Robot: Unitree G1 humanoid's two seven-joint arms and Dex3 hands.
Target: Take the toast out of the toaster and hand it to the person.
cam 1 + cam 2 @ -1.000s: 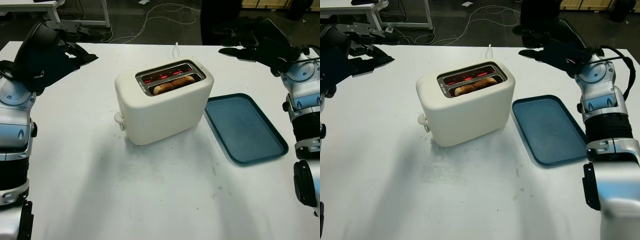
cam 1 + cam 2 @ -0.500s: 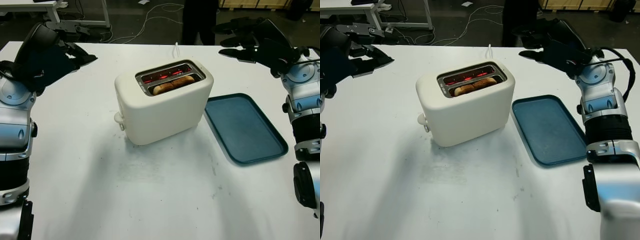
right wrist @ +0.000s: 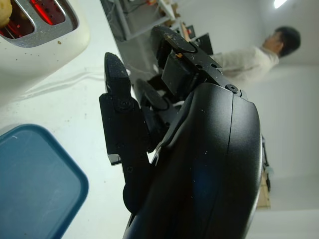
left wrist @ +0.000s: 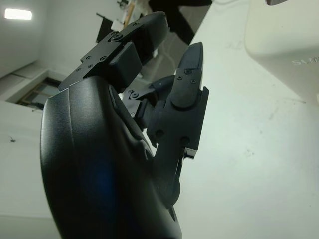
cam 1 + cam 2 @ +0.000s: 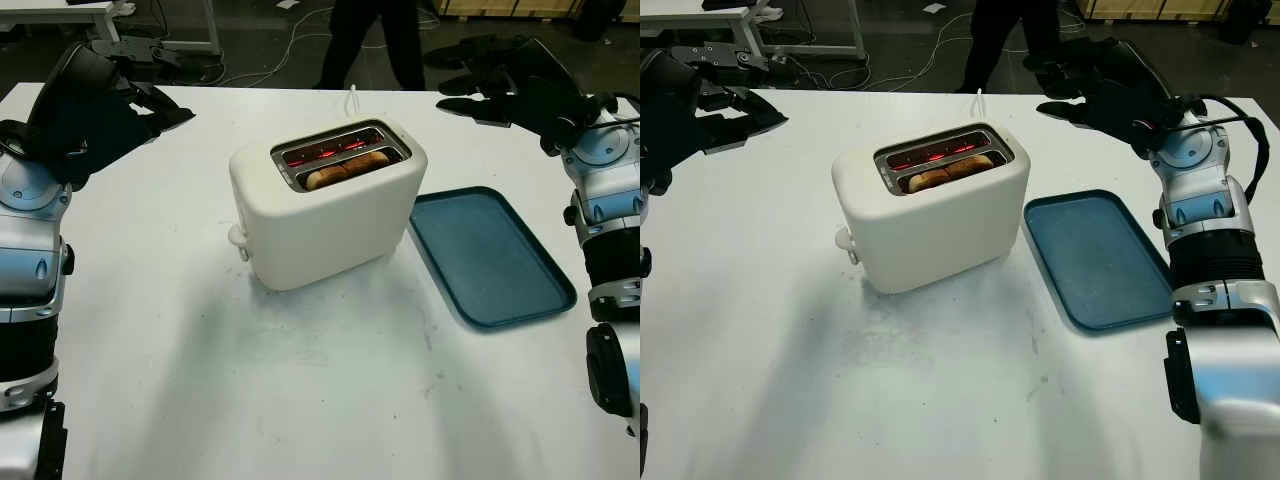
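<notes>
A cream toaster stands mid-table with its two slots facing up. The near slot holds browned toast; the far slot glows red. My left hand is open and raised above the table's far left. My right hand is open and held high at the far right, beyond the tray. Both hands are well apart from the toaster. A person's dark legs stand behind the table's far edge.
A dark teal tray lies to the right of the toaster, nothing on it. A white cord runs from the toaster's back toward the far edge. Desks and cables fill the floor beyond the table.
The person's legs behind the table have shifted left and stepped apart. My right hand stayed still. The toaster and toast are as before.
</notes>
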